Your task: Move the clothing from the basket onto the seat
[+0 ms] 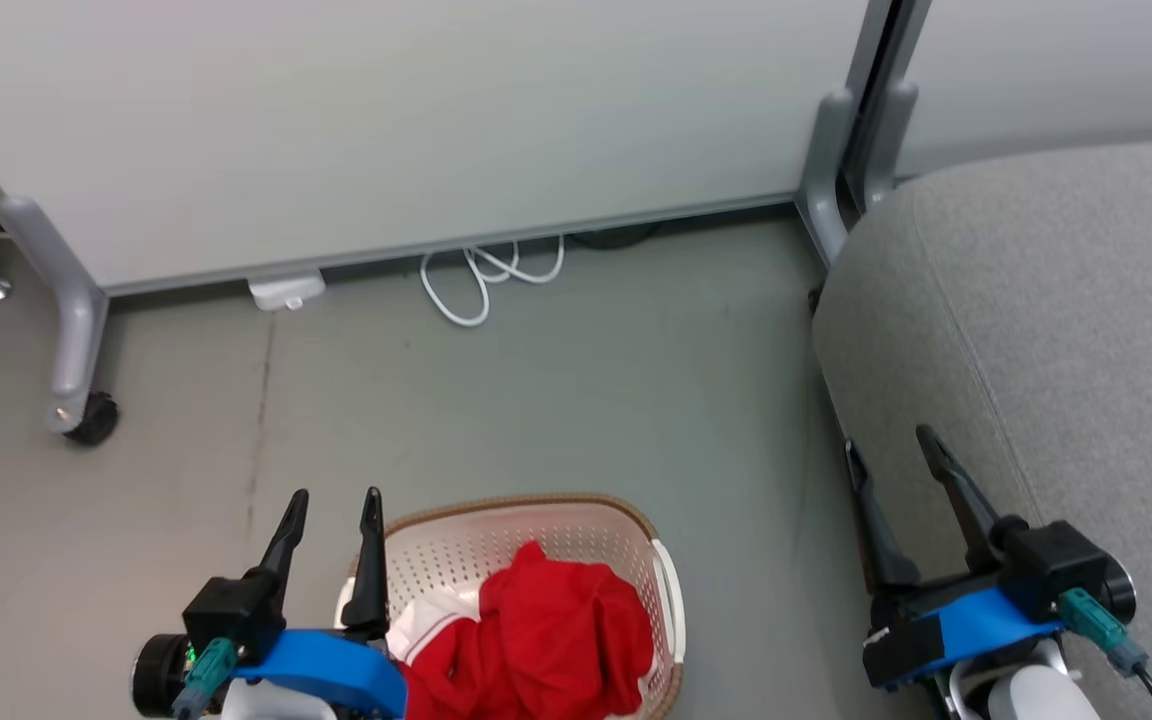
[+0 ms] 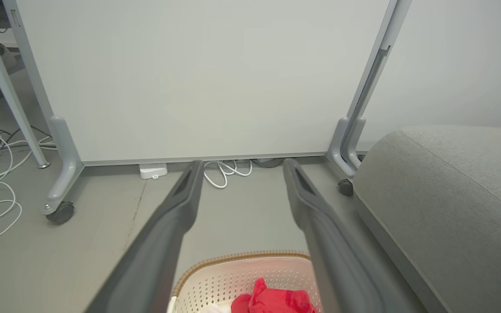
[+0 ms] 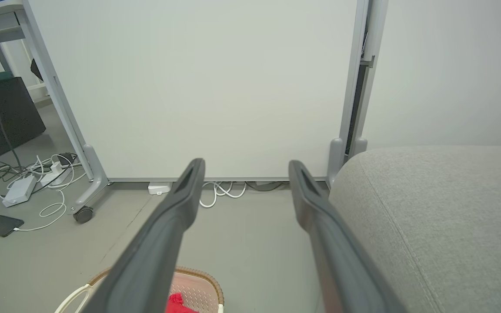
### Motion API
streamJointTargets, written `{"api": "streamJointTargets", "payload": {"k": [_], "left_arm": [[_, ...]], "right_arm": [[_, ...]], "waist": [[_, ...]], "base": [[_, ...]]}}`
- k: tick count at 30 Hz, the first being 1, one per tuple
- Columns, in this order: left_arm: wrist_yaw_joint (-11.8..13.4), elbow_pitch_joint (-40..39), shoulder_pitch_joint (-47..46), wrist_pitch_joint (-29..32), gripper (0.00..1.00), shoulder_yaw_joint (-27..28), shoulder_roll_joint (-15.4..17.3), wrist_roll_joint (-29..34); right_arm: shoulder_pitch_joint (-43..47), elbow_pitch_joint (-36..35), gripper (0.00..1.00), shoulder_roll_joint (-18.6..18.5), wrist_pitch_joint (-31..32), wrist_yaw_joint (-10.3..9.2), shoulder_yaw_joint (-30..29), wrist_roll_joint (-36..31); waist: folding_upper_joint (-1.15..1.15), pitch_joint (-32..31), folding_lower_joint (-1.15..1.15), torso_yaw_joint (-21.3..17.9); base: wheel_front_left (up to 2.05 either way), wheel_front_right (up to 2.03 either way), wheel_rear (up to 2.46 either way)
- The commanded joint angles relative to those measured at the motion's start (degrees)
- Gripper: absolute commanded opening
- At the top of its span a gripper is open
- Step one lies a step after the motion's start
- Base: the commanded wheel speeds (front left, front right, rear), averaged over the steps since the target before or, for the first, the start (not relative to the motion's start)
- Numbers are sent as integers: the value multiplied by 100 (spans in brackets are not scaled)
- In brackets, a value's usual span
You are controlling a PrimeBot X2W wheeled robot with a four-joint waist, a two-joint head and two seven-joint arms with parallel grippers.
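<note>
The cream basket point(image 1: 556, 520) with its brown woven rim sits on the floor at the bottom middle of the head view, holding red clothing point(image 1: 546, 630) with a white striped trim at its left. My left gripper point(image 1: 333, 500) hangs open just left of the basket's rim, nothing between its fingers. My right gripper point(image 1: 886, 445) is open too, held beside the front edge of the grey seat point(image 1: 1056, 330). The left wrist view shows the basket point(image 2: 233, 278), a red peak of clothing point(image 2: 272, 298) and the seat point(image 2: 450, 204). In the right wrist view appear the basket point(image 3: 198, 289) and the seat point(image 3: 442, 217).
A white partition panel point(image 1: 386, 120) on grey wheeled legs point(image 1: 76, 350) closes off the far side. White cables point(image 1: 481, 275) and a small white box point(image 1: 286, 291) lie at its foot. More cables, adapters and a dark phone point(image 3: 0, 225) are on the floor at left.
</note>
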Motion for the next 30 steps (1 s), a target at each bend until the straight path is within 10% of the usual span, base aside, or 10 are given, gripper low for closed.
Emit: {"api": "streamJointTargets", "payload": {"k": [1,30], "left_arm": [[-32,107,-168,-16,100,-35,-4,-11],[-109,3730,-3206,16,100,-796,307,-1228]], "right_arm": [[-125,-65,100,-27,-23,2,19,-27],[-1543,-980,100,-19,-23,2,295,253]], "waist": [[0,305,0,-169],[0,3708,0,-1191]], "base": [[0,0,0],[0,0,0]]}}
